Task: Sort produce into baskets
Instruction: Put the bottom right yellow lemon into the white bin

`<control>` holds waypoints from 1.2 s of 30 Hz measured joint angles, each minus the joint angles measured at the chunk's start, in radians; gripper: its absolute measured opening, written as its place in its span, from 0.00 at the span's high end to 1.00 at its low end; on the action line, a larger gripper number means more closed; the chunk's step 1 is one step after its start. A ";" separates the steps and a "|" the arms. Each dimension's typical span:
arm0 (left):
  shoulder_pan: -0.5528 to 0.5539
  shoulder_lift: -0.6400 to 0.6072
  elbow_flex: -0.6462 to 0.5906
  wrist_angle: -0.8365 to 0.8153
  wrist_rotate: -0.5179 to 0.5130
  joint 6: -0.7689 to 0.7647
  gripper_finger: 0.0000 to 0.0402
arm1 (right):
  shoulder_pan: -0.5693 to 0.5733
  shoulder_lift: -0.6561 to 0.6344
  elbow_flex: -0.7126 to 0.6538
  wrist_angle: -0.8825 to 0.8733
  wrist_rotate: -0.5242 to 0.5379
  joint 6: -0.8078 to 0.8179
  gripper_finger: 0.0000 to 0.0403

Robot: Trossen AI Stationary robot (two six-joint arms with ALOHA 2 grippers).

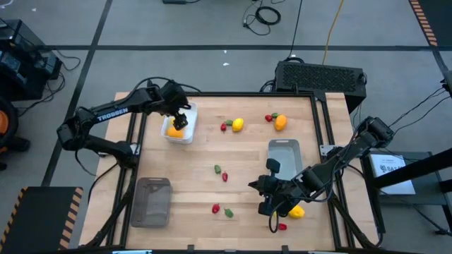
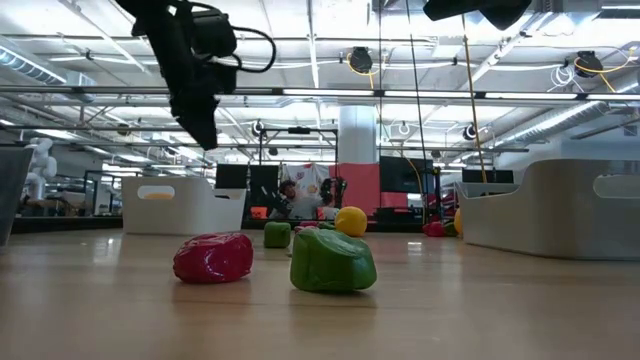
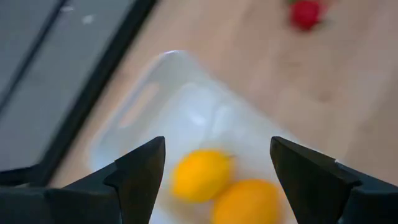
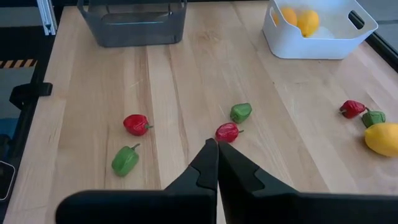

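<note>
Wooden boards, pale and smooth, make up the worktop (image 1: 212,190), with a dark metal frame around it. White and shiny, one small basket (image 1: 180,125) with rounded corners sits near the far left corner. Two round fruits lie in it, one yellow (image 3: 200,175) and one orange (image 3: 249,202). The left gripper (image 1: 181,120) hangs just over this basket with its dark fingers (image 3: 140,171) spread apart, holding nothing.

A light grey basket (image 1: 285,156) sits toward the right side, and a darker see-through grey basket (image 1: 152,201) sits near the front left.

Little glossy toy pieces lie loose on the wood. A lumpy red pepper (image 2: 213,257) and a lumpy green pepper (image 2: 332,260) sit side by side near the front. More red and green pieces lie in the middle, and a yellow lemon (image 1: 238,125) and an orange fruit (image 1: 281,122) lie toward the back.

The right gripper (image 4: 217,158) is well above the front right of the worktop, its fingers pressed together and holding nothing.

Behind is a big room with bright ceiling lights and pipes.
</note>
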 joint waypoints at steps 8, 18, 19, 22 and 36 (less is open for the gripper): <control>-0.156 0.000 -0.085 0.258 0.150 -0.077 0.26 | 0.000 0.000 0.000 0.000 0.000 0.000 1.00; -0.600 0.001 -0.272 0.915 0.255 -0.210 0.26 | 0.022 0.000 0.001 0.001 -0.268 0.132 1.00; -0.656 0.000 -0.271 0.965 0.221 -0.193 0.26 | 0.027 -0.004 0.002 -0.005 -0.325 0.166 1.00; -0.812 0.016 -0.271 1.078 0.091 -0.102 0.26 | 0.044 -0.010 0.029 -0.035 -0.460 0.314 1.00; -1.050 0.275 -0.271 1.299 -0.109 -0.028 0.26 | 0.145 0.034 0.221 -0.535 -0.764 0.916 1.00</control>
